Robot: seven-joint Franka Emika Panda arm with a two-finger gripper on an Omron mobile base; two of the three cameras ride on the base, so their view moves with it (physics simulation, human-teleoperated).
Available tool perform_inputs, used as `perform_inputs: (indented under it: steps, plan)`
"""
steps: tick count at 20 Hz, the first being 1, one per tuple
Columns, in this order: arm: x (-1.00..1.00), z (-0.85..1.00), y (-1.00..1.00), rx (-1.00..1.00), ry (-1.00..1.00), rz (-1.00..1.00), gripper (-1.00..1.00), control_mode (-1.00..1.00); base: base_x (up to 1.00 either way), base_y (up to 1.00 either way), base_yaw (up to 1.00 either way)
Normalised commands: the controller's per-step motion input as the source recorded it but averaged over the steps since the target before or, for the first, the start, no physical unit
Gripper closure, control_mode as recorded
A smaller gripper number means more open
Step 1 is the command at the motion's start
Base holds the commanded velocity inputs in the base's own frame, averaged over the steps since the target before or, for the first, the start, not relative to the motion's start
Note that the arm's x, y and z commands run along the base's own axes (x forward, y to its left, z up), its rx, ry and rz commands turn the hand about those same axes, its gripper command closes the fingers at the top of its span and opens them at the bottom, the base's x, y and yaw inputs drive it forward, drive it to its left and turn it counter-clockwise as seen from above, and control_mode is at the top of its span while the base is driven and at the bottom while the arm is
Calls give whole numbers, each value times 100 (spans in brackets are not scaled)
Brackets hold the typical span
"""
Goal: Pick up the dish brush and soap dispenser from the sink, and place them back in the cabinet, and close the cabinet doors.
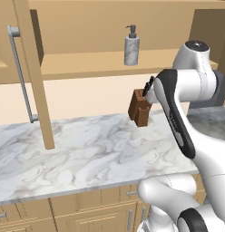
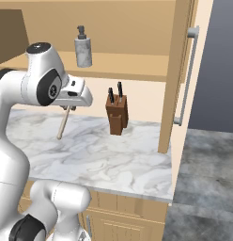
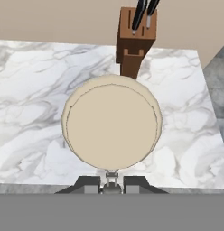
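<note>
Holding the brush [image 3: 111, 122], the claw [image 3: 112, 182] is clenched on its thin handle above the marble counter [image 1: 87, 154]; the round cream head faces the hand camera, and from the right base view the head angles down from the hand. Soap dispenser [image 1: 131, 45] stands upright on the cabinet [image 1: 87, 63] shelf, doors [image 1: 35, 77] open. Knife block [image 2: 117, 115] sits on the counter below the shelf.

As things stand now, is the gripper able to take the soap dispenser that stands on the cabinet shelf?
Probably not now. The gripper is already shut on the dish brush, so its jaws are not free. The soap dispenser itself stands unblocked on the cabinet shelf, with the cabinet door open.
</note>
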Motion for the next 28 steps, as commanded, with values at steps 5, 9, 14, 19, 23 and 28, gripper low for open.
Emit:
perform_inputs:
  steps: [5,9,14,19,23,28]
  plan:
    - [34,26,-19,0,0,0,100,-100,0,0,0]
    - [18,14,-35,0,0,0,100,-100,0,0,0]
    - [9,15,-42,0,-3,0,100,-100,0,0,0]
    - [7,21,-44,0,-5,1,100,-100,0,0,0]
    - [16,20,-38,0,-5,1,100,-100,0,0,0]
    - [13,18,-32,0,-7,0,100,-100,0,0,0]
